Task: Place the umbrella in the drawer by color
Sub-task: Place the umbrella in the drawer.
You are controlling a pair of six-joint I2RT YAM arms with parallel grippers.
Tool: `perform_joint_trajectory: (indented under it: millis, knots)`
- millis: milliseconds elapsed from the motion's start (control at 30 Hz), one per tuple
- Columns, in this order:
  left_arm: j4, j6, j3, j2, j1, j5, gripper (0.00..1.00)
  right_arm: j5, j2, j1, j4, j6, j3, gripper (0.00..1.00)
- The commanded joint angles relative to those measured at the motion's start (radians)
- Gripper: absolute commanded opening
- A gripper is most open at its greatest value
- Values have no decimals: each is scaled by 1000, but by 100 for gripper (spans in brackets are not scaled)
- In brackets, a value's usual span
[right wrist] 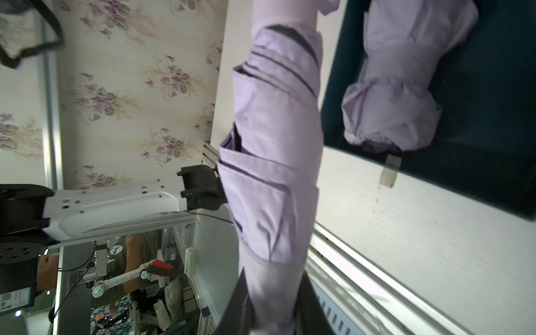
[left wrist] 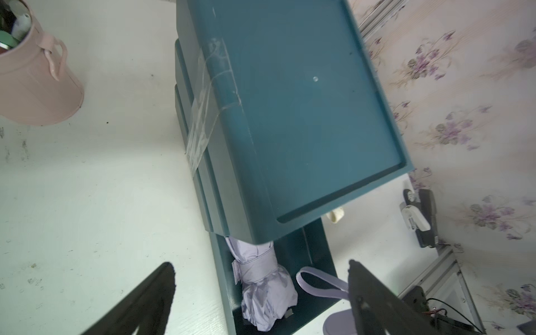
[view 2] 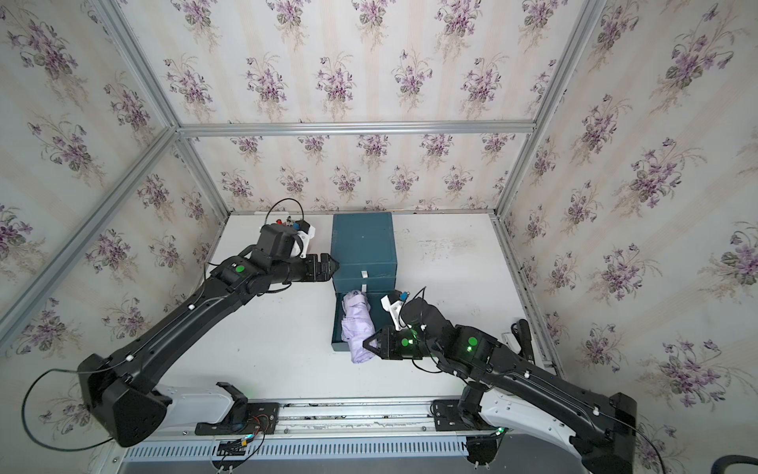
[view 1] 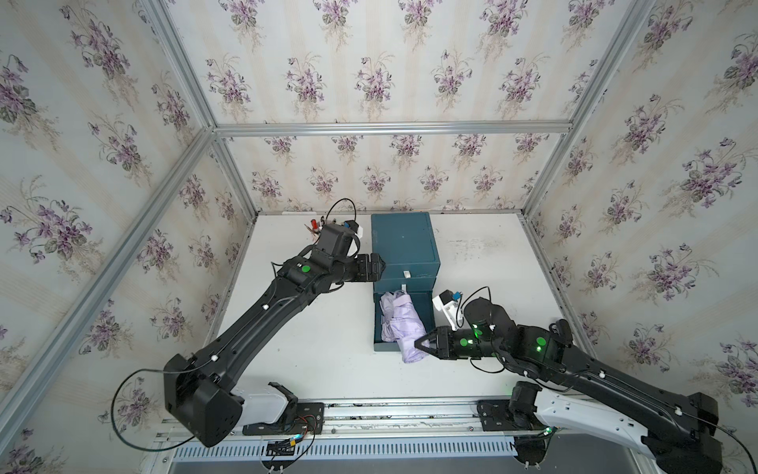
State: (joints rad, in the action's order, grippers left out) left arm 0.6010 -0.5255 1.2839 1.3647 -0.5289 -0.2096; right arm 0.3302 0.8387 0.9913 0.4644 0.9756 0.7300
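The right claw [view 1: 422, 344] pinches a purple umbrella [view 1: 410, 353] lying over the front edge of the open drawer [view 1: 383, 346]. The left claw [view 1: 379, 267] is spread wide near the drawer.

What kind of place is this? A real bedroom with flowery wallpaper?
Probably not a bedroom: it looks like a robot test booth in a lab. The wallpaper covers panels in a metal frame, and two robot arms sit on a rail by a white table.
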Motion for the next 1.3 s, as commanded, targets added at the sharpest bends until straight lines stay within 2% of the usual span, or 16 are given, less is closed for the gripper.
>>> perform_joint_trajectory:
  millis: [0, 167, 300, 567, 933, 1267]
  knots:
    - [20, 42, 36, 66, 1, 6, 89, 103, 0, -73, -39, 68, -41, 0]
    - [7, 47, 45, 122, 3, 68, 89, 270, 35, -257, -125, 106, -141, 0]
    - [5, 62, 54, 141, 4, 95, 89, 315, 125, -306, -170, 82, -134, 0]
    - [31, 93, 48, 152, 4, 137, 84, 292, 284, -340, -163, 9, -44, 0]
    - [35, 126, 22, 142, 3, 136, 78, 246, 341, -385, -148, 3, -17, 0]
    - [34, 133, 16, 132, 3, 109, 76, 181, 480, -387, -126, -98, 48, 0]
